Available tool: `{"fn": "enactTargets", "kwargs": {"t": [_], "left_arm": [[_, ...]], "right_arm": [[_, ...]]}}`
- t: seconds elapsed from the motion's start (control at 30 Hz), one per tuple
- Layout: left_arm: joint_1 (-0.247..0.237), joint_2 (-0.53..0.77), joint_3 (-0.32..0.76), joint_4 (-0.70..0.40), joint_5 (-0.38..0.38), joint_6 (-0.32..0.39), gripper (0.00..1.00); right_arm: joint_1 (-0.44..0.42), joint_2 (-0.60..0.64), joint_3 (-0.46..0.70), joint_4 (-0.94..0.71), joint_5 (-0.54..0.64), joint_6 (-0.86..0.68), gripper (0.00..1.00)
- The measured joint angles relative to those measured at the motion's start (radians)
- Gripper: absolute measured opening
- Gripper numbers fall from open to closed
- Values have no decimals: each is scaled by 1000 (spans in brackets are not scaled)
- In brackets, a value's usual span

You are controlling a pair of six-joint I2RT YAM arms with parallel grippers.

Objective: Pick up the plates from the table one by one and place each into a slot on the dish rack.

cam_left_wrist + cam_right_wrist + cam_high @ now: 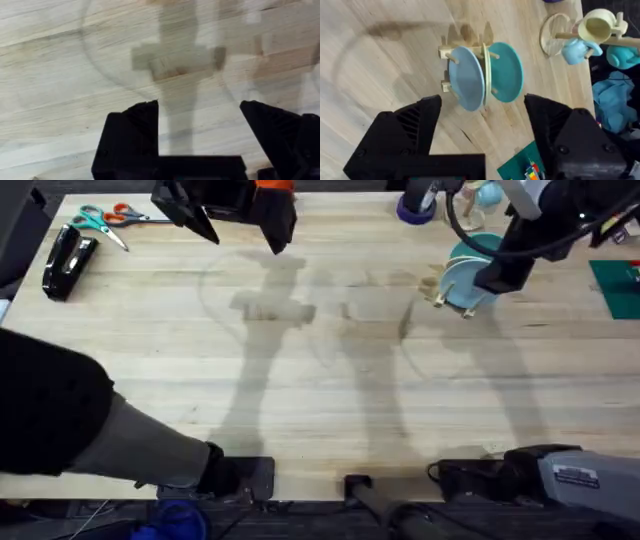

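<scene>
The large light wood surface (330, 370) of pale planks is lying mostly bare across its middle, with arm shadows falling over the grain. The small pale natural-wood dish rack (465, 47) of thin slats and upright pegs is standing on it and serves here as the landmark. Three round flat plates are standing on edge in the dish rack's slots: a pale sky-blue plate (467, 77) on one side, a thin cream plate (487, 70) in the middle, and a darker teal plate (507, 70) on the other side, the cream one pressed close between the two. The right gripper (482, 137) is hovering above and to the right of the dish rack, its black fingers (415, 125) spread wide and holding nothing. In the overhead view the right gripper is covering part of the dish rack, with the teal plate's rim showing beside it. The left gripper (200, 135) is hanging well apart from the dish rack, over bare planks, its black fingers (132, 132) also released and empty. A round wooden mug stand (560, 35) carrying a cream mug (595, 25) and a blue mug (575, 50) is standing near the dish rack, on the teal plate's side.
</scene>
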Motion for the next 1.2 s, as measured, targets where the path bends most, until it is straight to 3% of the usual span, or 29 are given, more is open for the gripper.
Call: {"fn": "enactTargets", "kwargs": {"t": [0.13,0.27,0.53,0.83,1.2], "left_arm": [[0,0,0,0,0,0,994],[0,0,0,0,0,0,995],[0,0,0,0,0,0,993],[0,0,0,0,0,0,993],[0,0,0,0,0,0,994]], "right_arm": [[20,0,0,16,-20,30,993],[54,0,0,88,-98,160,993],[122,-1,0,179,-173,529,994],[126,-70,0,179,-188,997,995],[131,-208,0,157,-195,1115,995]]}}
